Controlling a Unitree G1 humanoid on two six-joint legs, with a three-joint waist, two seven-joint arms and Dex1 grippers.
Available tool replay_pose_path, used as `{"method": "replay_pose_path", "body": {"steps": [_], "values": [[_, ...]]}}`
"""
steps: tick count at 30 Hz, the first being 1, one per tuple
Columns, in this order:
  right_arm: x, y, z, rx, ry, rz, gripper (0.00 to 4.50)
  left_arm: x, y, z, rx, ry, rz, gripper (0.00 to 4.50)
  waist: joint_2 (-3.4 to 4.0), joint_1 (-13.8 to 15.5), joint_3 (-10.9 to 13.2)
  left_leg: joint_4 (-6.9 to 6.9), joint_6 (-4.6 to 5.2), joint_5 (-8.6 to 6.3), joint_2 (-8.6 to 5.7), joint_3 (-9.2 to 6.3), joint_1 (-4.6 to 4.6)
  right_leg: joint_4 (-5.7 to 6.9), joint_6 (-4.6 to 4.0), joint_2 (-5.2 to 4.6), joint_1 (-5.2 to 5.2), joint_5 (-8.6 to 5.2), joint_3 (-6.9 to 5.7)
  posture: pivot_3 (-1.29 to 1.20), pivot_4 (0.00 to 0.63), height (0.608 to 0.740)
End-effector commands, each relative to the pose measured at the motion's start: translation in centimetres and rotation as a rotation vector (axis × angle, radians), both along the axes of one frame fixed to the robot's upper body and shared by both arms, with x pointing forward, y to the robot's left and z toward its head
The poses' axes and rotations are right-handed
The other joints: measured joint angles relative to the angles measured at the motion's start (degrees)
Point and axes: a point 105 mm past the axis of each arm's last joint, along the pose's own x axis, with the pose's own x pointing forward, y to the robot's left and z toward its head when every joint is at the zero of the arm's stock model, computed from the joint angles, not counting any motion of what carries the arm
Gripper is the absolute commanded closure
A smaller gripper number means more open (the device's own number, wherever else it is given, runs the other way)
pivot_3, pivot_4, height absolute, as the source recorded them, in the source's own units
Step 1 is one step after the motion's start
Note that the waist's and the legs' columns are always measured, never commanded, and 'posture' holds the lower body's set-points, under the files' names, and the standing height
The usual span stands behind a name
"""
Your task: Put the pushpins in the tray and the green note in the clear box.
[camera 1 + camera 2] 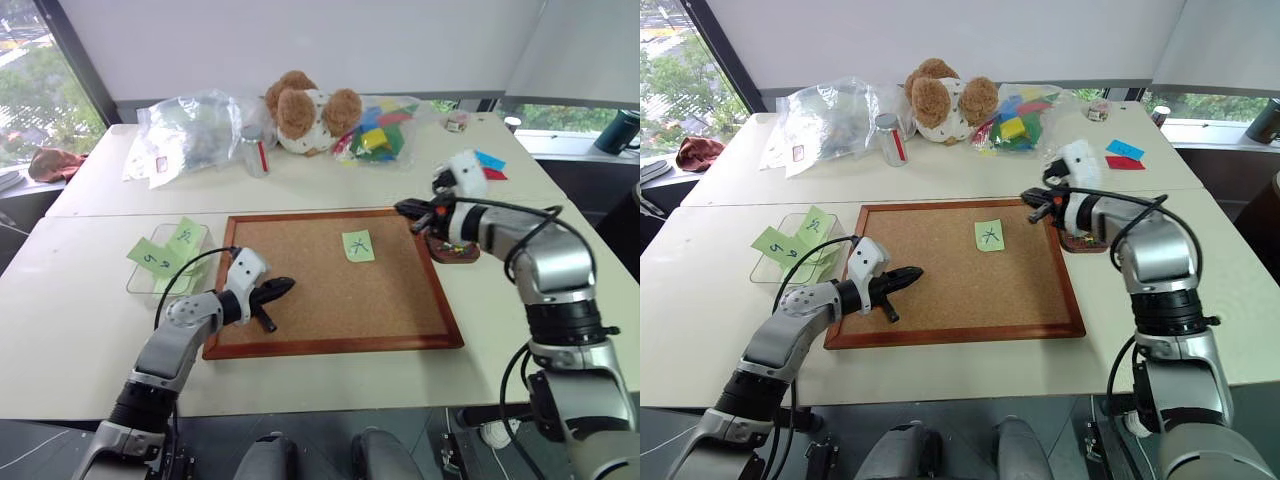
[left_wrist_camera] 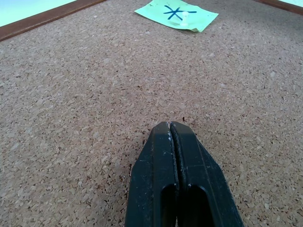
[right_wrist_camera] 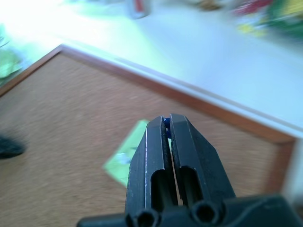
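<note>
Hanging over the board's (image 1: pixel 330 330) far right corner, the right gripper (image 1: pixel 408 209) has its jaws pinched nearly flat with a speck of blue caught at the tips, so I'd say it's carrying a pin (image 3: pixel 165 124). The tray (image 1: pixel 455 252) sits on the table just off that same right edge, below and a little back toward the arm, so the drop looks like a short swing outward and down. The right arm is clearly the closer one.

The left gripper (image 1: pixel 280 287) rests low over the board's near left part, jaws shut on nothing.

The green note (image 1: pixel 358 245) with the X scribble lies flat on the cork, right of centre, and a small white pin (image 2: pixel 185 14) sticks up from it, so my guess is that pin has to come out first. The clear box (image 1: pixel 140 281) is off the board's left edge with a few other green notes on it.

The table (image 1: pixel 330 380) is pale and flat. Bags and a plush toy (image 1: pixel 306 108) sit along the far side, well apart from the work.
</note>
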Motion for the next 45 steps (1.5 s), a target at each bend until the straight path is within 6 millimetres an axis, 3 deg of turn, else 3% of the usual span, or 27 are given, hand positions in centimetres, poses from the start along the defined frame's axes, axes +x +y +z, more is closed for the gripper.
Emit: {"method": "replay_pose_path", "body": {"steps": [1, 4, 10, 23, 26, 33, 34, 45], "values": [[0.9, -4.5, 0.7, -0.024, -0.043, -0.148, 4.47, -0.7, 0.4, -2.4, 0.044, 0.090, 0.003, 4.50, 0.00, 0.01, 0.00, 0.00, 0.00, 0.00, 0.00, 0.00, 0.00, 0.00, 0.00, 0.00, 0.01, 0.00, 0.00, 0.00, 0.150, 0.740], [1.2, -6.9, -0.9, -0.053, -0.008, -0.218, 4.47, -0.6, 0.3, -2.4, 0.044, 0.089, 0.000, 4.50, 0.00, -0.01, 0.00, 0.00, 0.00, 0.00, 0.00, 0.01, 0.00, -0.01, 0.00, -0.01, 0.02, 0.00, 0.00, 0.00, 0.150, 0.740], [1.5, -8.6, -4.0, -0.052, 0.068, -0.265, 4.47, -0.6, 0.3, -2.4, 0.044, 0.087, -0.005, 4.50, 0.01, -0.01, 0.00, 0.02, 0.00, 0.00, 0.00, 0.02, 0.02, 0.00, 0.00, 0.00, 0.06, 0.00, 0.00, 0.00, 0.150, 0.740], [2.5, -6.8, -7.2, -0.014, 0.145, -0.215, 4.47, -0.6, 0.3, -2.3, 0.044, 0.082, 0.003, 4.50, 0.01, -0.06, -0.01, 0.01, 0.00, 0.01, 0.00, 0.02, 0.05, 0.00, 0.00, 0.01, 0.09, 0.00, 0.00, 0.00, 0.150, 0.740], [2.6, -6.7, -7.4, -0.007, 0.150, -0.211, 3.58, -0.6, 0.4, -2.3, 0.044, 0.082, 0.009, 4.50, 0.01, -0.06, -0.01, 0.01, 0.00, 0.00, 0.00, 0.02, 0.06, 0.00, 0.00, 0.01, 0.09, 0.00, 0.00, 0.00, 0.150, 0.740], [2.6, -7.0, -5.9, -0.001, 0.116, -0.212, 0.27, -0.7, 0.5, -2.3, 0.042, 0.084, 0.016, 4.50, 0.02, -0.15, -0.01, 0.00, -0.01, 0.01, 0.00, 0.02, 0.06, 0.00, 0.00, 0.01, 0.08, 0.00, 0.00, 0.00, 0.150, 0.740], [2.6, -7.1, -5.6, 0.004, 0.109, -0.211, 0.03, -0.7, 0.5, -2.3, 0.041, 0.084, 0.016, 4.50, 0.02, -0.16, -0.01, 0.00, -0.01, 0.01, 0.00, 0.02, 0.06, 0.01, 0.00, 0.01, 0.08, 0.00, 0.00, 0.00, 0.150, 0.740], [2.0, -5.8, -2.2, 0.003, 0.045, -0.144, 0.03, -0.5, 0.1, -2.3, 0.036, 0.084, 0.003, 4.50, 0.02, -0.02, -0.01, 0.00, 0.00, 0.00, 0.00, 0.02, 0.06, -0.01, 0.00, 0.00, 0.09, 0.00, 0.00, 0.00, 0.150, 0.740]]}}
